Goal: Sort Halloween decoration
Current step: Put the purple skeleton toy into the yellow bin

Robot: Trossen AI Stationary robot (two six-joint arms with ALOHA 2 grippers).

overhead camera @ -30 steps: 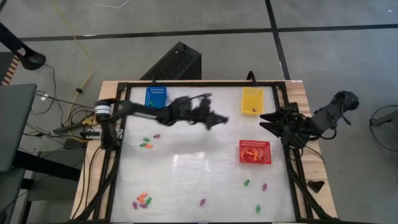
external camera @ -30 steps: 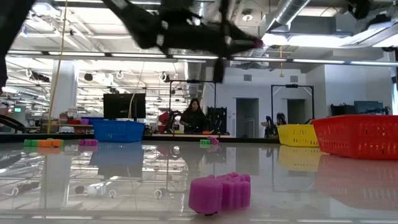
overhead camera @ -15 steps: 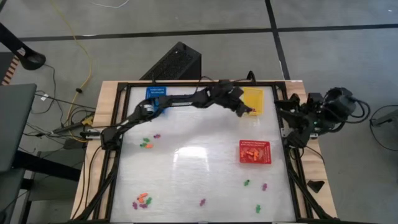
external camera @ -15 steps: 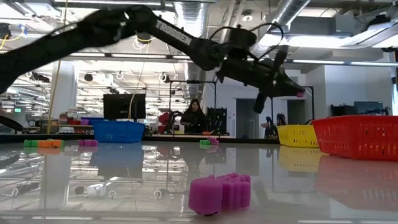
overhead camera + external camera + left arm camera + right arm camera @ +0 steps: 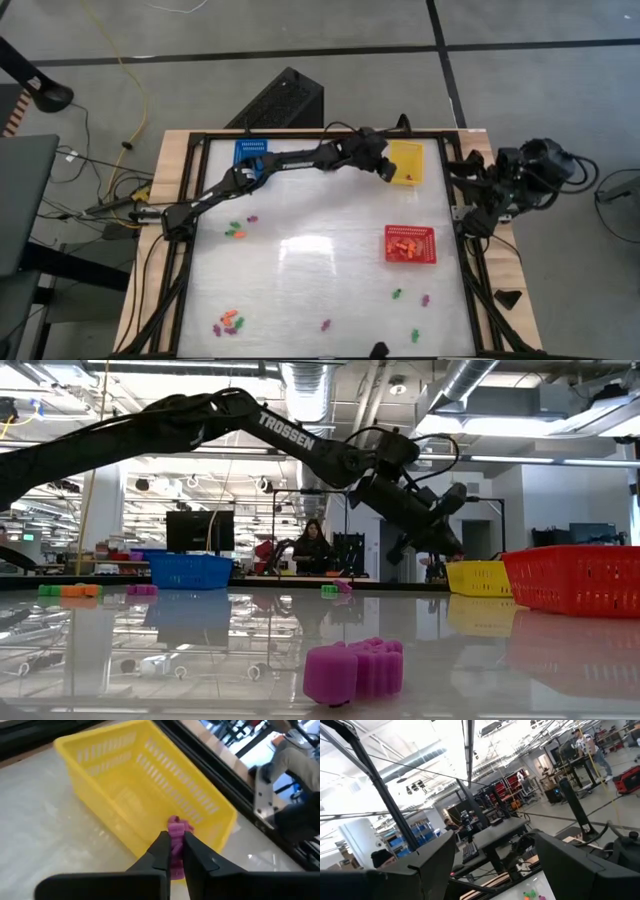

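Observation:
My left gripper (image 5: pixel 176 854) is shut on a purple decoration piece (image 5: pixel 176 832) and hangs over the near wall of the yellow basket (image 5: pixel 145 785). The high view shows that gripper (image 5: pixel 386 171) at the yellow basket's (image 5: pixel 407 160) left rim. In the low view it (image 5: pixel 440 542) slants down left of that basket (image 5: pixel 478 576). My right gripper (image 5: pixel 495 870) is open and points up into the room at the table's right edge (image 5: pixel 470 185). Loose orange, green and purple pieces lie on the table (image 5: pixel 234 232) (image 5: pixel 229 322) (image 5: pixel 410 296). A purple piece (image 5: pixel 355 670) lies close to the low camera. My left gripper pinches the purple piece between its two fingertips (image 5: pixel 161 847), on the piece's lower part (image 5: pixel 176 851). The upper part sticks out past the fingertips. The fingers come slanting down from the table's left. The piece is lifted clear, over the basket's rim.
A red basket (image 5: pixel 410 244) with orange pieces stands right of centre, and a blue basket (image 5: pixel 252 153) is at the far left. A black frame (image 5: pixel 190 250) runs around the white table. People are in the room beyond (image 5: pixel 312 545).
My left arm has swung from above the table's far middle toward the right, carrying the purple piece to the yellow basket, and has tipped down over its rim. My right arm has risen a little at the table's right edge.

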